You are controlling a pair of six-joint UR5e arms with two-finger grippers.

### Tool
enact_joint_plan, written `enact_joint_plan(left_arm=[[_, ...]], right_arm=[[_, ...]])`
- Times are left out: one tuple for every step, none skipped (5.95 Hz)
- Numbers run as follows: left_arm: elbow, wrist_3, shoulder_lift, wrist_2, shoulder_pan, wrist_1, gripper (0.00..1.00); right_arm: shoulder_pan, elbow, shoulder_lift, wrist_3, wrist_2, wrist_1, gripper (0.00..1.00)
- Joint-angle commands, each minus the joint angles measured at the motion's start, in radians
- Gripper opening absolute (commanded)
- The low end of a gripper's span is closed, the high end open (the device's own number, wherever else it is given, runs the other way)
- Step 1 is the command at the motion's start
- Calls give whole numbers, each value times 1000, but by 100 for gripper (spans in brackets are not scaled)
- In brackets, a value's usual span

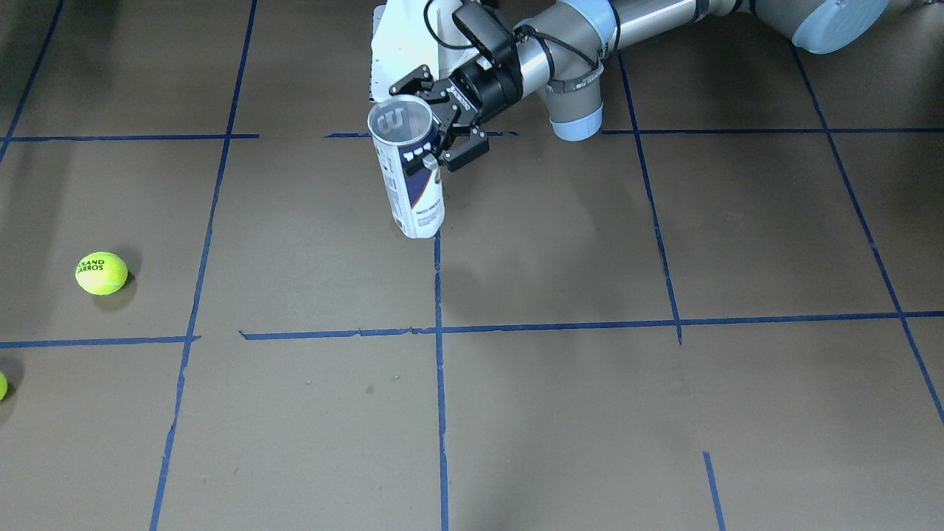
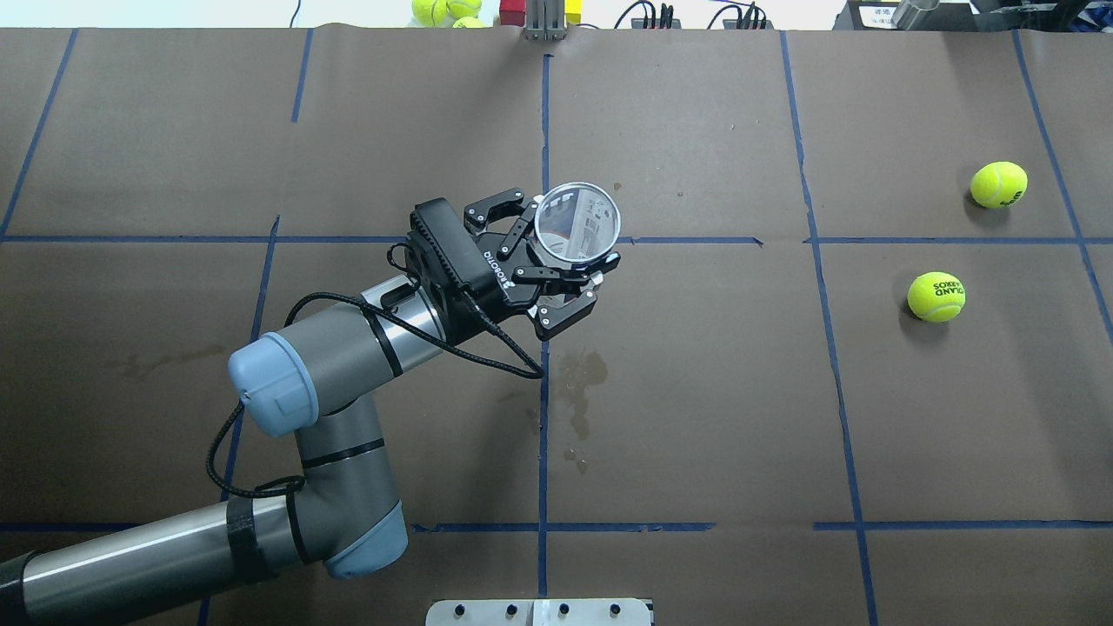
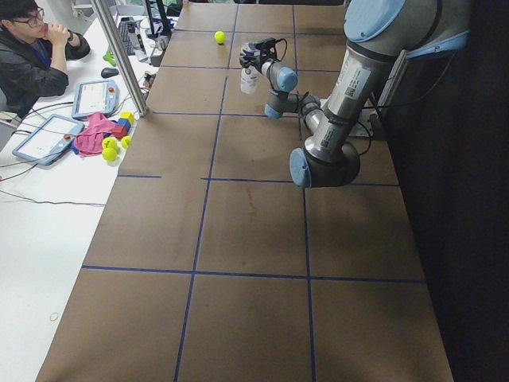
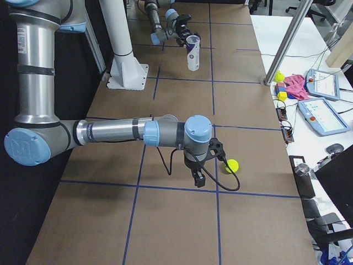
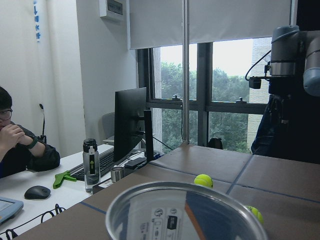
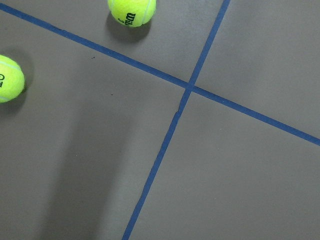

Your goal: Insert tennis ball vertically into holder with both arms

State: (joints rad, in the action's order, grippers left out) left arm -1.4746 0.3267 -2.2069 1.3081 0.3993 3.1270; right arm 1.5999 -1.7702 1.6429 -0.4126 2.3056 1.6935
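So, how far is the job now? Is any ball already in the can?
Done: the left gripper holds the holder upright, its mouth facing up, and it looks empty. In hand: the right gripper hangs near a tennis ball that lies on the table. Left: grasp a ball, carry it above the mouth, lower it in.

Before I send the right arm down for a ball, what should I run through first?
1. Can upright, mouth up: ok.
2. Can empty inside: ok, judging by the overhead view.
3. Left tool gripping the can near its rim: ok.
4. Right tool open: ok.
5. Right tool centred over a ball: not ok. In the right wrist view the top ball and the left ball sit at the picture's edges.
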Motion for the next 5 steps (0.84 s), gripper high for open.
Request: enact_joint_plan(left_arm=[[152, 87, -4, -70, -4, 124, 79], [189, 101, -10, -94, -5, 137, 79], [210, 203, -11, -114, -8, 136, 79], [258, 212, -19, -159, -8, 137, 80], [263, 213, -20, -161, -10, 137, 81]], right_arm=[[0, 0, -2, 0, 0, 0, 100], [0, 0, -6, 0, 0, 0, 100], [0, -8, -14, -2, 0, 0, 100], [0, -14, -14, -2, 2, 0, 100], [0, -18, -14, -3, 8, 0, 100]])
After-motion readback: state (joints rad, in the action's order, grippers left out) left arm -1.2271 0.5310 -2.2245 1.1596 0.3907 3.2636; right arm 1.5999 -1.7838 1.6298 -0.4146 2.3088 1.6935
